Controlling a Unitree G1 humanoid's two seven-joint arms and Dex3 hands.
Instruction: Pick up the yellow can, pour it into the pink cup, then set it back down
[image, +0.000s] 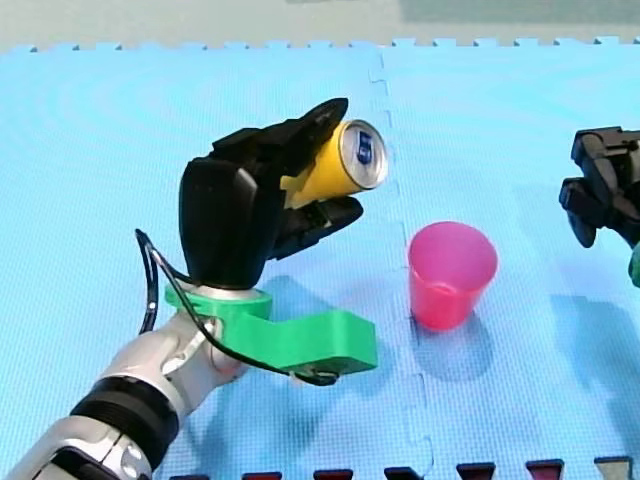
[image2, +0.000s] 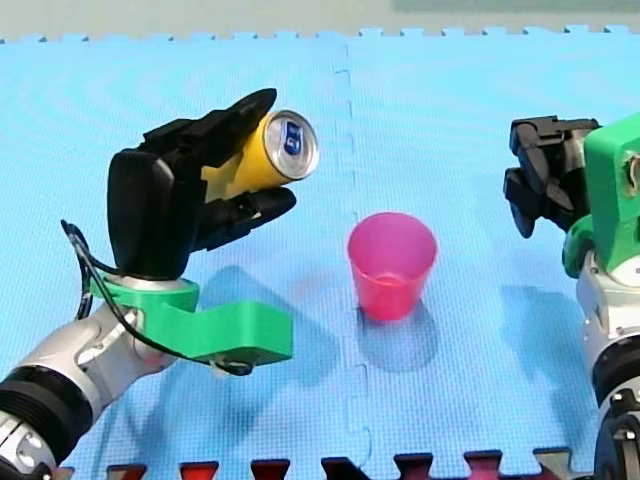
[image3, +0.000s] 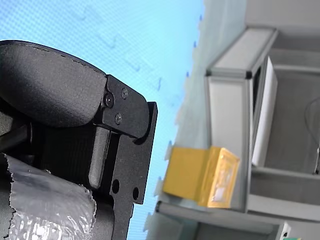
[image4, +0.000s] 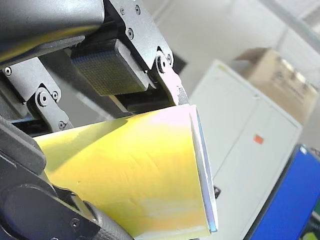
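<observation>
My left hand (image: 347, 158) is shut on the yellow can (image: 335, 165) and holds it in the air above the mat, left of the pink cup (image: 450, 275). The can is tilted, its silver top (image2: 294, 140) facing right and slightly up, short of the cup's rim. The cup stands upright on the mat. In the second wrist view the can's yellow side (image4: 140, 170) lies between the black fingers (image4: 105, 70). My right hand (image2: 535, 175) hangs at the right edge, above the mat and right of the cup, holding nothing.
Blue foam mat (image: 500, 120) with a seam (image: 385, 110) running past the cup. Dark puzzle-edge tiles (image2: 430, 467) line the near edge. Past the mat's far side stand a grey cabinet (image3: 235, 65) and a yellow-brown box (image3: 202, 175).
</observation>
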